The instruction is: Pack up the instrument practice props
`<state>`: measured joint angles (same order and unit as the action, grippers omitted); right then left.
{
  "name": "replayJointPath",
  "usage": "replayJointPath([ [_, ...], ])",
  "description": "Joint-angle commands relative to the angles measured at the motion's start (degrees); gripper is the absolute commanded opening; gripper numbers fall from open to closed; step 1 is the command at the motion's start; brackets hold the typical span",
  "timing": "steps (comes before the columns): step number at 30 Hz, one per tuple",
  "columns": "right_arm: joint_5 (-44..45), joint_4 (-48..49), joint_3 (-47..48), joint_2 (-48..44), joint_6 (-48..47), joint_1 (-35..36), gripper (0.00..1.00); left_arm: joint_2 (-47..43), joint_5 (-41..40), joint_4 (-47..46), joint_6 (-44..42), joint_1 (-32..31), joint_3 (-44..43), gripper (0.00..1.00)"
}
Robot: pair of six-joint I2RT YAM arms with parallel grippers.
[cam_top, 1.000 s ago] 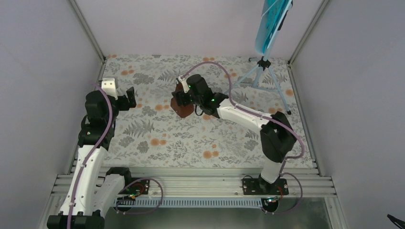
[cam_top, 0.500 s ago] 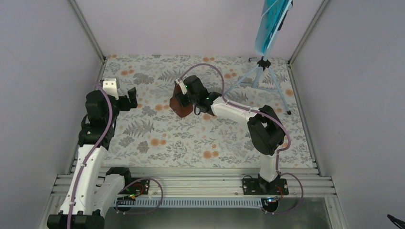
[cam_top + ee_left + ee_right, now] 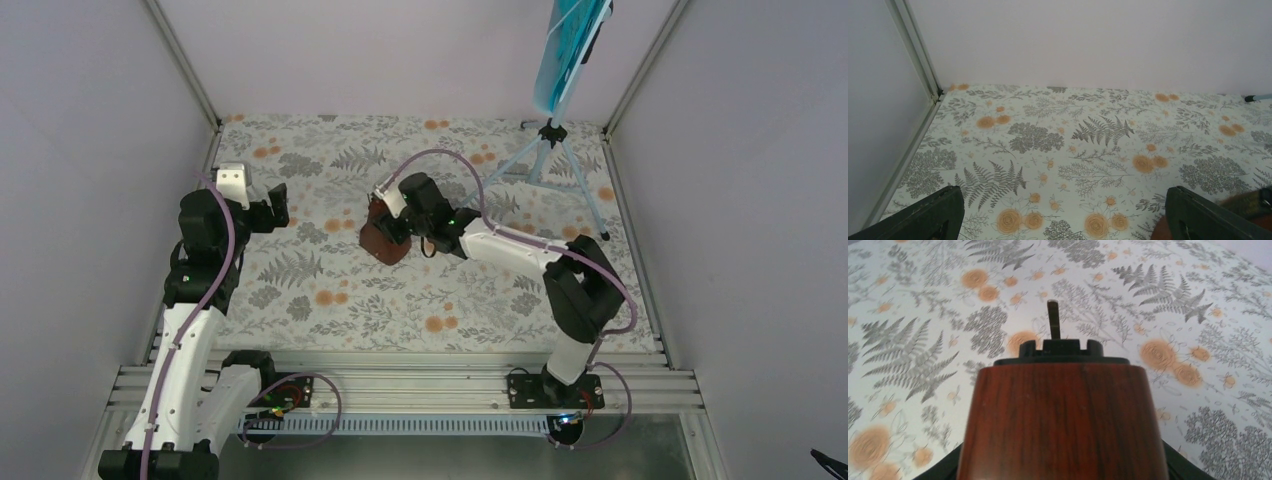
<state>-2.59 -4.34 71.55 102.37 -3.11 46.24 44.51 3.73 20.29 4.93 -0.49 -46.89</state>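
Parking the left gripper [image 3: 270, 207] at the left side of the floral cloth [image 3: 330, 290], jaws spread as wide as they go and holding nothing. Showing only bare pattern between its two dark fingers [image 3: 933, 215] in the left wrist view.

Working the metronome step at mid-table: closing the right gripper [image 3: 393, 226] on the small reddish-brown metronome [image 3: 381, 243]. Filling the right wrist view with the wooden body, the black cap [image 3: 1062, 351] and thin pendulum rod [image 3: 1052, 319] pointing away from the camera, a dark finger peeking out at each lower corner. Judging this as a grip at medium width, pinching the wood on both flanks. Finding the metronome tilted rather than upright from above. Not being able to tell whether its base is touching the cloth or just clear of it.

Leaving untouched, in the far right corner, the pale blue music stand [image 3: 550, 131] on its spread silver tripod legs [image 3: 512, 165]. Carrying the teal sheet of music [image 3: 565, 45] high on its desk, well apart from both grippers.

Judging the job as early: first prop in hand, two not yet handled. Seeing no case or box in any view, so not knowing where the props are meant to go. Calling next for a steady, straight lowering with a firm pinch, the tapered polished wood probably being prone to sliding toward its narrow end. Minding the rod against snagging. Then opening the right gripper to leave the metronome on the cloth.
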Motion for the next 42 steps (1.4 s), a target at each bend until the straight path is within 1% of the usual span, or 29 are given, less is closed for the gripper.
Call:
replayJointPath([
  [1, -2.35, 1.63, -3.06, -5.82, -2.37, 2.18, 0.46, -0.60, 1.27, -0.51, -0.62, 0.05, 0.40, 1.00],
  [6, -3.22, 2.30, -9.90, -11.78, -1.30, 4.77, 0.46, -0.72, 1.59, -0.54, -0.56, 0.03, 0.49, 1.00],
  [11, -3.67, 2.50, -14.61, -16.15, -0.69, 7.25, 0.47, -0.65, 0.92, -0.39, -0.23, -0.04, 0.57, 1.00],
  [15, -3.23, 3.49, -17.58, -18.07, -0.19, 8.64, 0.51, -0.66, -0.54, -0.26, 0.15, -0.08, 0.48, 1.00],
  [16, -2.64, 4.13, -18.29, -18.53, 0.14, 8.73, 0.56, -0.72, -0.68, -0.26, 0.19, -0.04, 0.53, 1.00],
  [18, -1.49, 4.98, -19.73, -19.71, 0.80, 8.95, 0.62, -0.64, -0.96, -0.26, 0.18, -0.04, 0.51, 1.00],
  [19, -0.94, 5.47, -20.49, -20.51, 1.25, 8.96, 0.71, -0.60, -1.04, -0.26, 0.17, -0.04, 0.55, 1.00],
  [23, 0.63, 7.41, -25.05, -25.69, 3.89, 9.14, 0.99, -0.67, -1.00, -0.33, 0.20, -0.04, 0.58, 1.00],
  [27, 1.93, 7.73, -30.43, -32.23, 9.31, 9.15, 1.00, -1.36, -1.69, -0.31, 0.25, -0.04, 0.73, 1.00],
  [32, 4.84, 8.29, -39.50, -37.19, 24.29, 9.54, 1.00, -2.70, -2.76, -0.37, 0.34, -0.08, 0.88, 1.00],
  [34, 7.06, 8.24, -42.22, -37.49, 29.54, 11.11, 1.00, -3.03, -3.48, -0.34, 0.34, -0.05, 0.93, 1.00],
  [36, 9.63, 8.80, -44.46, -37.38, 33.35, 14.41, 1.00, -3.20, -3.95, -0.30, 0.47, -0.04, 0.92, 1.00],
  [39, 12.37, 9.83, -45.94, -36.38, 37.22, 17.91, 1.00, -3.10, -4.00, -0.17, 0.52, -0.06, 0.77, 1.00],
  [42, 13.38, 11.35, -45.90, -34.30, 39.26, 19.56, 1.00, -3.33, -4.29, -0.02, 0.44, -0.08, 0.80, 1.00],
])
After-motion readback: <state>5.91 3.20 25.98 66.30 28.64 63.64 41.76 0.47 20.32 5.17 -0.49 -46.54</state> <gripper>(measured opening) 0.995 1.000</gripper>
